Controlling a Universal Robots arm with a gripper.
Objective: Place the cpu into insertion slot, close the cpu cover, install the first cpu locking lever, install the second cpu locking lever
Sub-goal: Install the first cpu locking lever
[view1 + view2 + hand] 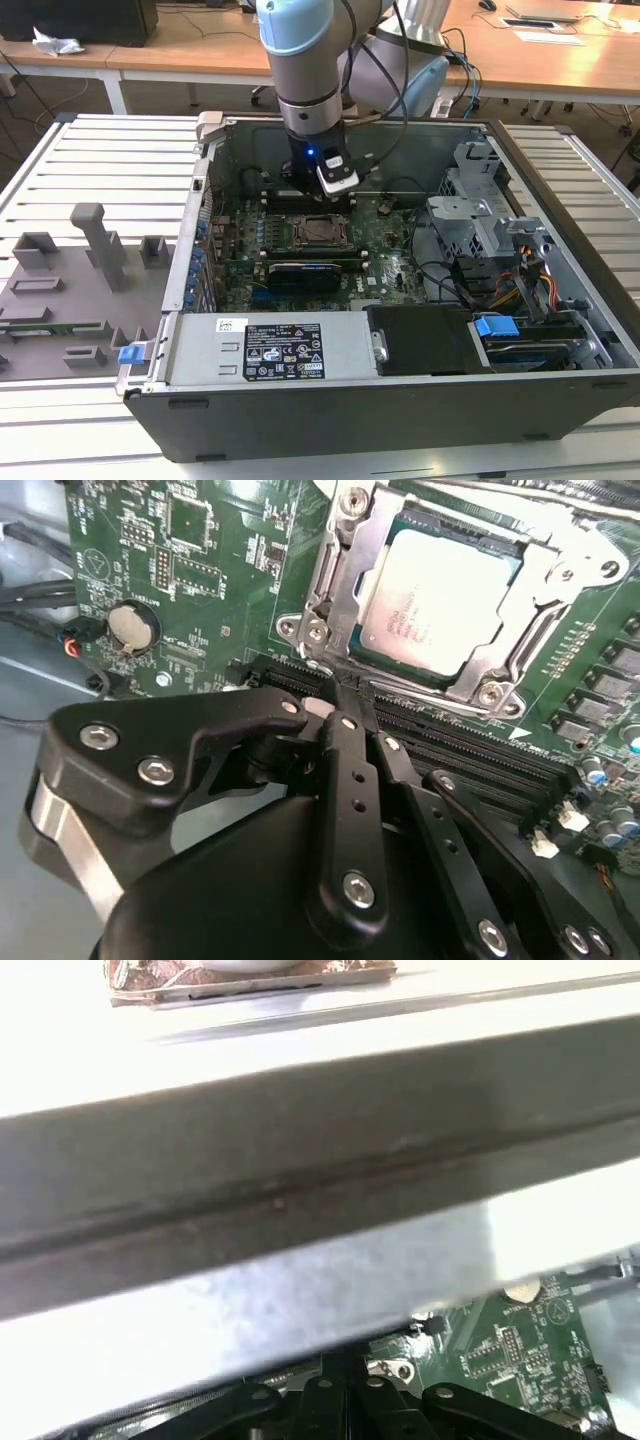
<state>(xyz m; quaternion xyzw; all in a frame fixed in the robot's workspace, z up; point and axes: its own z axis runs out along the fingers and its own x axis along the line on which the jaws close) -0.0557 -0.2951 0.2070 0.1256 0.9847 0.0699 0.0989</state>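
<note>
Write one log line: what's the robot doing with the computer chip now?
cpu: seated in insertion slot | cpu cover: down | gripper: shut, empty, beside slot

An open computer case (560, 330) lies on a slatted table (110, 160) beside grey fixtures (95, 245)

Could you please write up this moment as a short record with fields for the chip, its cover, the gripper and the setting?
chip: cpu lies flat in the insertion slot
cover: cpu cover is down around the chip, which shows through its window
gripper: gripper has its fingers together, holding nothing, just beside the slot's edge
setting: green circuit board inside an open computer case on a slatted table
</note>
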